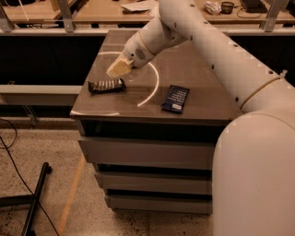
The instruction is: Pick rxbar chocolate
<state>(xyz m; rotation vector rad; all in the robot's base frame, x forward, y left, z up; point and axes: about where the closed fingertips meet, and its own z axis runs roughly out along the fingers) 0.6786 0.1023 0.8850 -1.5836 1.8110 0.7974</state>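
The rxbar chocolate [107,85] is a slim black wrapper with rows of pale lettering. It lies flat near the left edge of the brown cabinet top [193,73]. My gripper [118,68] hangs just above and slightly behind the bar's right end, on the end of the white arm that reaches in from the right. Its pale fingers point down and to the left towards the bar and do not touch it. Nothing is in the gripper.
A dark blue bar wrapper [175,98] lies near the front middle of the cabinet top. The cabinet has several drawers [147,152] below. Wooden desks [138,9] with clutter stand behind. A black stand leg [34,198] and cables lie on the floor at left.
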